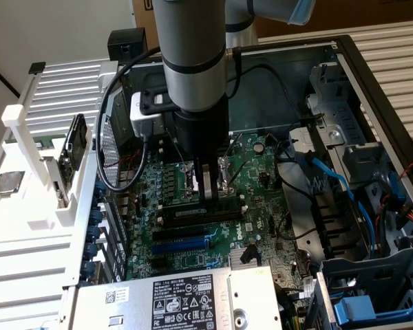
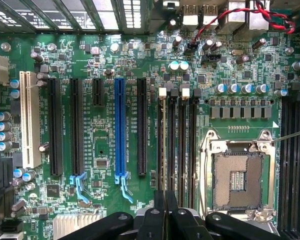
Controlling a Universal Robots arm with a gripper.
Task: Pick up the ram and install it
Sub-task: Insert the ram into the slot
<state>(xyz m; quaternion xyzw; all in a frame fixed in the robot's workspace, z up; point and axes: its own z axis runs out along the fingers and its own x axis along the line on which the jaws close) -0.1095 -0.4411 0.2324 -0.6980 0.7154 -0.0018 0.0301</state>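
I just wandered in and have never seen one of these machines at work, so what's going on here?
A robot arm reaches down into an open computer case. Its gripper hangs low over the green motherboard, right by the black memory slots beside the empty CPU socket. The job is to fit a ram stick, and the gripper holds one at this moment.

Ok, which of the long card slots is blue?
The blue slot with black slots on both sides; the white slot ends the row.
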